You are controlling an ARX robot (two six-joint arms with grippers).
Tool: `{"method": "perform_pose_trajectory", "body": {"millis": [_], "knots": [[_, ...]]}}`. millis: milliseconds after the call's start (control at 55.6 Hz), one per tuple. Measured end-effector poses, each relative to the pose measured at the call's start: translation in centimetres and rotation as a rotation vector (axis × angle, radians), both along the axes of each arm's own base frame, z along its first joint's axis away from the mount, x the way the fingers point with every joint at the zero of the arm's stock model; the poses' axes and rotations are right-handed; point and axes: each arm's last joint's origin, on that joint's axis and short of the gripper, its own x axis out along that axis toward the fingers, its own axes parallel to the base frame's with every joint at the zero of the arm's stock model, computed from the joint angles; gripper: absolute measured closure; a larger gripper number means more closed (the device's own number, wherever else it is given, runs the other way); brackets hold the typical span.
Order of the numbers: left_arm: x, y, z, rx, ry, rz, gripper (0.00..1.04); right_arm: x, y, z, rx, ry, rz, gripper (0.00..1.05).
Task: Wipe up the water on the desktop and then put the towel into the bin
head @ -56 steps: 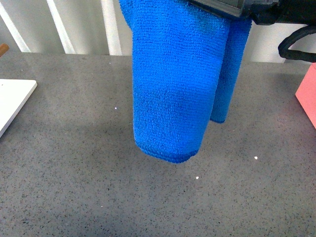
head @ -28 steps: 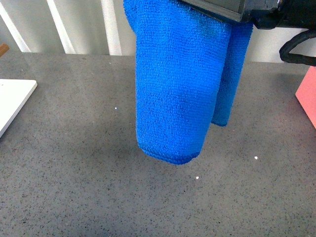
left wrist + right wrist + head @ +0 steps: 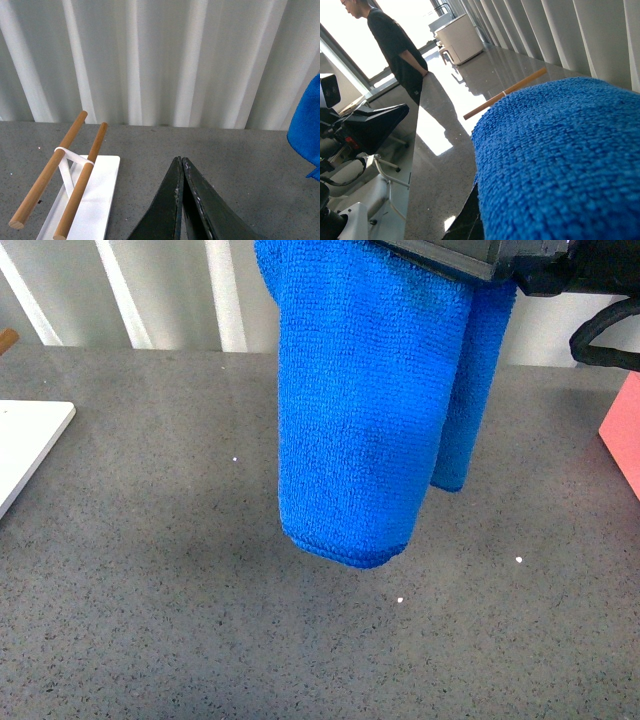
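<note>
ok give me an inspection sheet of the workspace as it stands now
surface: desktop dark grey and speckled, with a few small white specks; no puddle visible
job's things: towel hangs folded from above, its lower end clear of the desktop; no bin identified
clutter: white board at the left edge; wooden two-rod rack on a white base; pink object at the right edge, cut off
grippers: left fingers closed together, empty; right fingers clamp the towel's top, mostly out of frame
cables: black cable loops beside the right arm
surroundings: white pleated curtain behind the desktop; person standing in the right wrist view
</note>
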Motion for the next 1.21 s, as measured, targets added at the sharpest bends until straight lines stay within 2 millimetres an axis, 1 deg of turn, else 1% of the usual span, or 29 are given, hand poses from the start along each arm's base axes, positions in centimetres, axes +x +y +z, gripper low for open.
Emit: {"method": "perform_pose_trajectory", "body": {"millis": [522,594,629,917,989,1043,1061,1097,1115,1133,1205], "knots": [[-1.1,0.0,0.0,0.0,-0.002,0.0,1.01,0.0,0.0,0.0,-0.003,0.0,-0.013,0.99],[-1.9,0.0,-0.5,0.0,0.033,0.0,1.01,0.0,0.0,0.0,-0.003,-0.001,-0.015,0.99],[-2.2,0.0,-0.4,0.0,0.01,0.0,1.01,0.0,0.0,0.0,-0.004,0.003,-0.019,0.99],[-2.2,0.0,-0.3,0.0,0.005,0.0,1.01,0.1,0.0,-0.1,-0.007,0.007,-0.042,0.99],[-2.2,0.0,-0.3,0.0,0.005,0.0,0.89,0.2,-0.1,-0.5,-0.03,0.04,-0.089,0.99],[-2.2,0.0,-0.3,0.0,0.005,0.0,0.78,0.3,-0.2,-1.3,-0.086,0.091,-0.152,0.99],[-2.2,0.0,-0.3,0.0,0.005,0.0,0.77,0.3,-0.2,-1.4,-0.097,0.107,-0.163,0.99],[-2.2,0.0,-0.3,0.0,0.004,0.0,0.7,0.1,-0.3,-2.2,-0.158,0.147,-0.201,0.99],[-2.2,0.0,-0.3,0.0,0.004,0.0,0.68,0.1,-0.3,-2.4,-0.18,0.151,-0.21,0.99],[-2.2,0.0,-0.3,0.0,0.004,0.0,0.62,0.0,-0.5,-3.0,-0.242,0.181,-0.242,0.99],[-2.2,0.0,-0.3,0.0,0.004,0.0,0.51,-0.4,-0.8,-4.3,-0.381,0.238,-0.281,0.99]]}}
